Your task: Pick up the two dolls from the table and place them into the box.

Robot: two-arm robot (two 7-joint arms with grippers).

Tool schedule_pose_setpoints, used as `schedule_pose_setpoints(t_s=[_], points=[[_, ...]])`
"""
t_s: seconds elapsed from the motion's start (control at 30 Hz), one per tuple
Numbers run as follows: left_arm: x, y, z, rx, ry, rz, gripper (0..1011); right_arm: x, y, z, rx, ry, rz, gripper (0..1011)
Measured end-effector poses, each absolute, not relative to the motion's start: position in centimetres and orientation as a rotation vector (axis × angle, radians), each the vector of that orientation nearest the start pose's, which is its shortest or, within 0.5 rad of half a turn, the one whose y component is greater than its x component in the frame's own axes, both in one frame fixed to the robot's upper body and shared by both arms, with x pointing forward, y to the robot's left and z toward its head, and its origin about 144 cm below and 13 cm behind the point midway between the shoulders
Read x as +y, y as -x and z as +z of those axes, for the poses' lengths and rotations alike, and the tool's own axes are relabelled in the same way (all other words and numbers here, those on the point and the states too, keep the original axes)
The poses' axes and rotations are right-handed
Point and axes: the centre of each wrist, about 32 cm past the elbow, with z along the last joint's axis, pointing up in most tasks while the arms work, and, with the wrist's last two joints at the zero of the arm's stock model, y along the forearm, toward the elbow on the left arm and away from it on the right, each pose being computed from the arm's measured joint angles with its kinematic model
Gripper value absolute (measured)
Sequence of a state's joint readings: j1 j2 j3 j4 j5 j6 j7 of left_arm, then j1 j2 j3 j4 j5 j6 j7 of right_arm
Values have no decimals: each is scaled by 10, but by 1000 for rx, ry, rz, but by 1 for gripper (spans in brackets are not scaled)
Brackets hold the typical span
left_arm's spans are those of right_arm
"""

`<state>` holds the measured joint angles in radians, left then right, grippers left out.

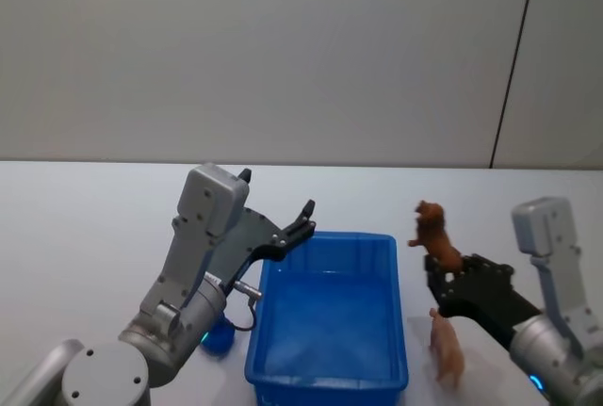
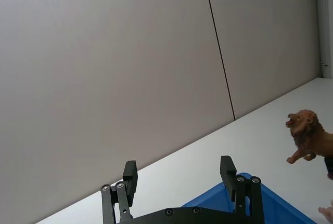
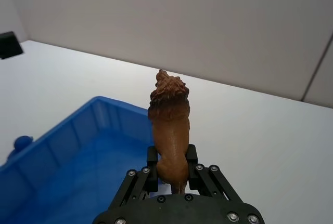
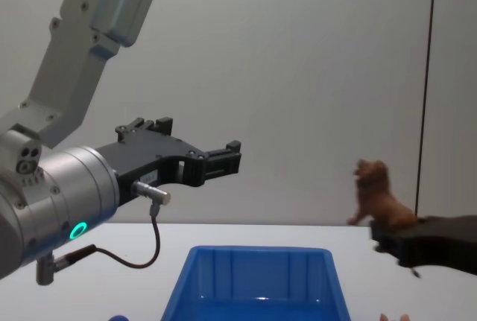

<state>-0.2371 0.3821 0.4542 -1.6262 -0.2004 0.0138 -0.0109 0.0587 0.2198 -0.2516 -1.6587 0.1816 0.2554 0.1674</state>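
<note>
Nearest the robot, the pale pink doll (image 1: 448, 349) lies on the white table (image 1: 75, 227), just right of the box's near right corner. The chest view cuts it off to a couple of limb tips at the bottom edge, so its pose is hard to read there. The rounded blue toy (image 1: 219, 338) sits on the table by the box's left outer wall, half hidden behind the left arm's wrist; I cannot tell whether it touches the wall. The blue box (image 1: 350, 235) stands mid-table, open side up, with its near rim cropped in the chest view. The right gripper (image 1: 445, 272) pinches the brown doll (image 1: 434, 231) by its hindquarters. It holds the doll upright in the air just right of the box's far right corner, outside the rim. In the right wrist view the doll's back faces the camera, which hides its face and forelegs. The left gripper (image 2: 178, 173) hovers over the box's far left corner, fingers spread with nothing between them. Behind stands a grey wall (image 1: 283, 48) with a dark vertical seam (image 1: 513, 57).
</note>
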Motion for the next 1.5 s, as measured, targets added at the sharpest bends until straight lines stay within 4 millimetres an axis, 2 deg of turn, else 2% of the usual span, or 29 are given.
schedule_pose_setpoints(t_s=[0.4,0.47,0.67,0.7,0.83,0.87,0.97,1.07,1.13,1.23,1.5], points=[[198,-492,1204,-268,-61,1124,1001,-181,-489,1170,119,168,-1001,288],[198,-492,1204,-268,-61,1124,1001,-177,-494,1168,126,174,-982,316],[198,-492,1204,-268,-61,1124,1001,-167,-502,1162,146,190,-951,516],[198,-492,1204,-268,-61,1124,1001,-166,-503,1161,147,192,-949,577],[198,-492,1204,-268,-61,1124,1001,-161,-507,1158,152,198,-944,655],[198,-492,1204,-268,-61,1124,1001,-159,-507,1158,153,199,-944,716],[198,-492,1204,-268,-61,1124,1001,-157,-508,1157,148,200,-955,772],[198,-492,1204,-268,-61,1124,1001,-157,-508,1156,139,202,-976,900],[198,-492,1204,-268,-61,1124,1001,-157,-506,1155,137,203,-987,947],[198,-492,1204,-268,-61,1124,1001,-157,-503,1155,126,204,-1014,1001],[198,-492,1204,-268,-61,1124,1001,-164,-488,1156,100,210,-1122,1001]])
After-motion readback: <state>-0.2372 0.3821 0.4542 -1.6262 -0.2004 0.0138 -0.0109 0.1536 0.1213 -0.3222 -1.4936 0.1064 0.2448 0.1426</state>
